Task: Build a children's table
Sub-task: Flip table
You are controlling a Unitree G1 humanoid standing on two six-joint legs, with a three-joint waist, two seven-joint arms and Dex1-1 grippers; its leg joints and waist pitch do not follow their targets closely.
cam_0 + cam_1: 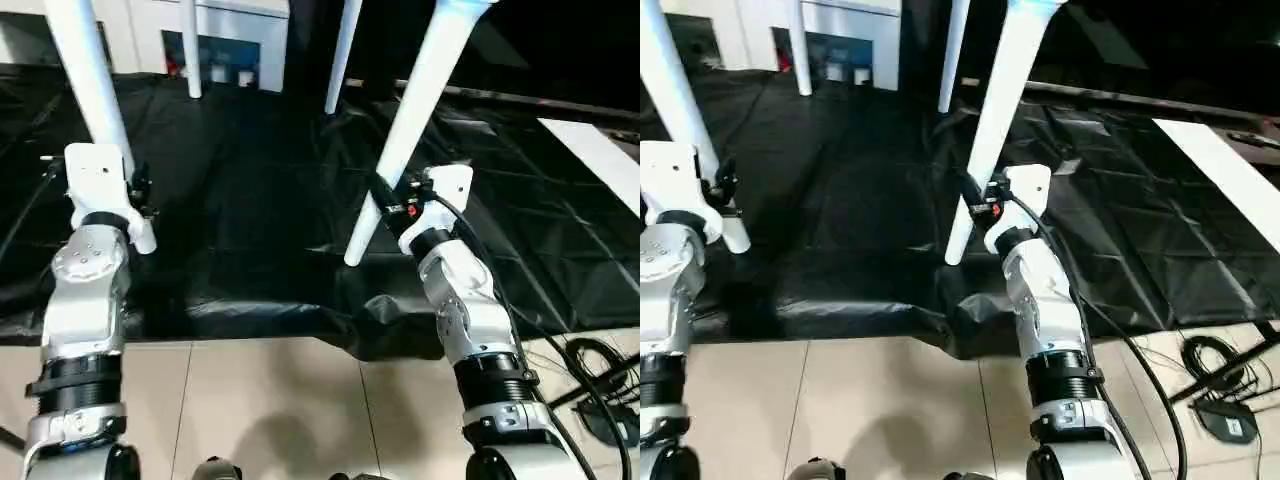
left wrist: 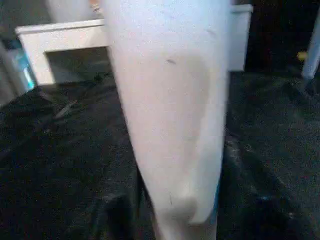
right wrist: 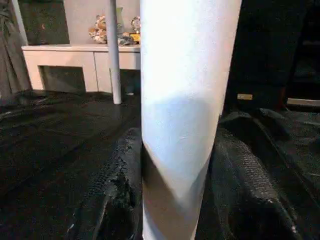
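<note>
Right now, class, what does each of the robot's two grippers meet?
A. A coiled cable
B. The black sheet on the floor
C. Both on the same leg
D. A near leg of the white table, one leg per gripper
D: the left gripper sits against the near left leg and the right gripper against the near right leg, above the black sheet.

Two silver forearms, jointed in rounded metal segments, each ringed by a ribbed black collar low down. White boxy housings cap both wrists. The left gripper [image 1: 140, 190] shows black fingers beside its white block. The right gripper [image 1: 385, 200] carries a red spot, with a black cable [image 1: 480, 255] looping down the forearm.
</note>
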